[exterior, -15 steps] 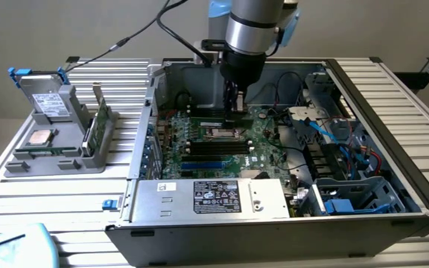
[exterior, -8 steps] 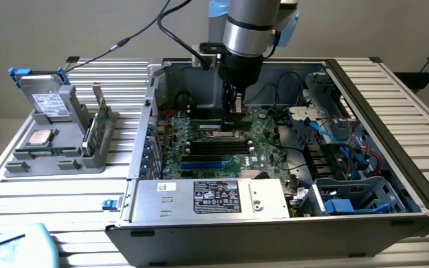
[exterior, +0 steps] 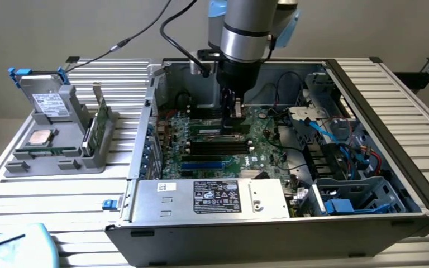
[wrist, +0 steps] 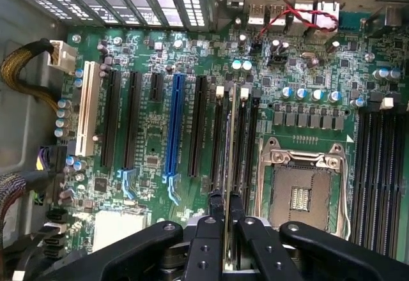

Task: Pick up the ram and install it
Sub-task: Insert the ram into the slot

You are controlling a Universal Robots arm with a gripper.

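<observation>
The ram (wrist: pixel 230 142) appears edge-on in the wrist view as a thin stick running out from between my fingers. My gripper (wrist: pixel 225 205) is shut on it near its middle. The stick lies along one of the black memory slots (wrist: pixel 246 147) beside the open processor socket (wrist: pixel 300 191). Whether it is seated in the slot I cannot tell. In the exterior view my gripper (exterior: pixel 233 118) reaches straight down into the open computer case (exterior: pixel 393 111), its fingers just above the green motherboard (exterior: pixel 199 159) near the case's middle.
A grey power supply (exterior: pixel 210 198) lies across the case front. Blue and red cables (exterior: pixel 348 151) and drive bays crowd the exterior view's right. Outside, on the exterior view's left, a grey fixture (exterior: pixel 58 151) holds a hard drive (exterior: pixel 47 100), a silver chip (exterior: pixel 42 137) and an upright green card (exterior: pixel 99 125).
</observation>
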